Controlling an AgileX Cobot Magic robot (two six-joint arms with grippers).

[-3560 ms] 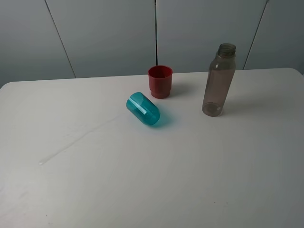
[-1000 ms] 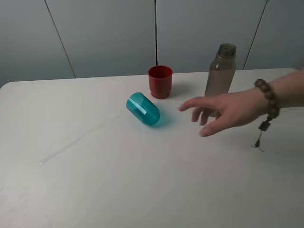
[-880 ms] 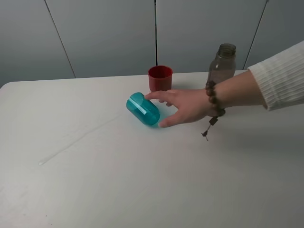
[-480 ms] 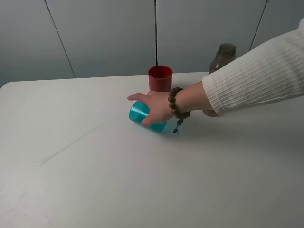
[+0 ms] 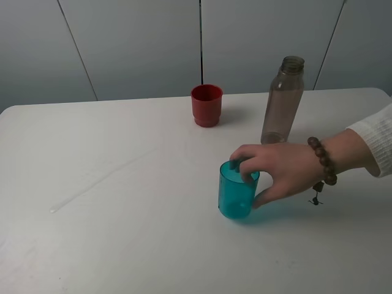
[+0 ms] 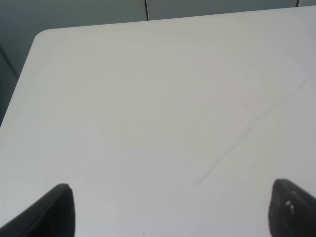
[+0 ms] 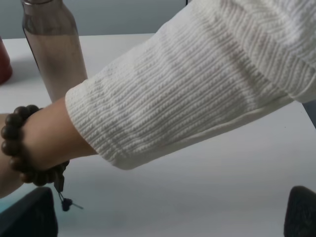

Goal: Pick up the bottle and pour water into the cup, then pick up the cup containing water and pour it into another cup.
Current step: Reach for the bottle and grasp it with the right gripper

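Note:
The teal cup (image 5: 237,191) stands upright on the white table (image 5: 122,233), in front of the bottle. A person's hand (image 5: 283,170) reaches in from the right and holds its rim. The red cup (image 5: 206,105) stands at the back centre. To its right is the tall smoky bottle (image 5: 282,101), also in the right wrist view as bottle (image 7: 54,54). Neither gripper shows in the exterior view. My left gripper (image 6: 173,217) is open over bare table. My right gripper (image 7: 165,217) is open, with the person's sleeved arm (image 7: 197,84) crossing ahead of it.
A thin wet streak (image 5: 101,179) runs diagonally across the left half of the table. The person's forearm with a bead bracelet (image 5: 323,162) lies over the right side of the table. Grey wall panels (image 5: 141,43) stand behind the far edge.
A person's hand came in from the right, took the teal cup that lay on its side, and stood it upright nearer the front and further right. The hand still holds it.

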